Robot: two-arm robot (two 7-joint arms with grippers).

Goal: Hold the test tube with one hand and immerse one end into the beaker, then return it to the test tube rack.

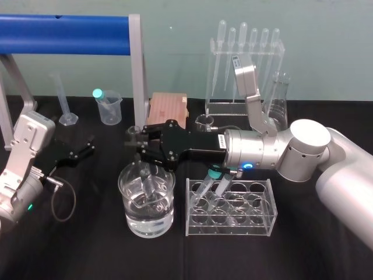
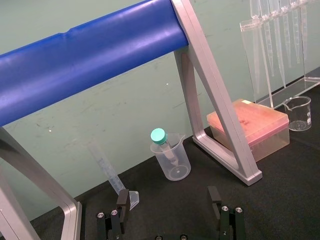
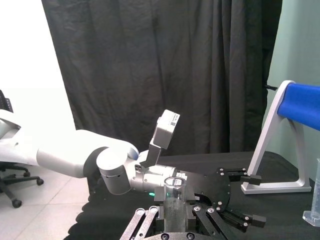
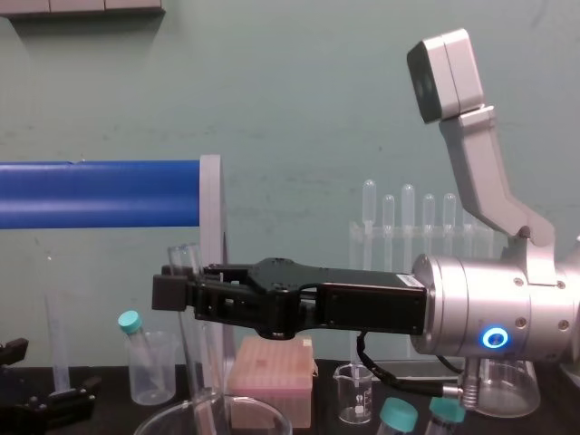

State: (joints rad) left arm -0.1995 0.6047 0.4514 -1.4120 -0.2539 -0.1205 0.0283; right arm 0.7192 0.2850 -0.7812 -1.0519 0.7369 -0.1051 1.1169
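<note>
Rack (image 1: 233,227) sits just right of beaker (image 1: 129,201). Two capped tubes (image 1: 214,174) lean in its back-left holes; front row free.

The test tube (image 3: 173,199) is seen as clear, colourless glass, as are the beaker (image 1: 165,216) and the liquid in it. The right gripper (image 1: 140,146) is finished in black, and its wrist (image 1: 262,151) in silver, marked by a glowing blue ring (image 4: 494,339). The left gripper (image 1: 88,147) is likewise black, with a small green light (image 1: 29,206) on its pale grey arm. The rack (image 1: 233,227) is made of transparent plastic; the caps (image 1: 214,174) in it are coloured teal. A bright blue bar (image 1: 64,35) is carried on a silver-grey frame (image 1: 138,70). A salmon-pink box (image 2: 250,122) is set on the black table (image 1: 87,251), before a pale green wall (image 1: 175,52).
</note>
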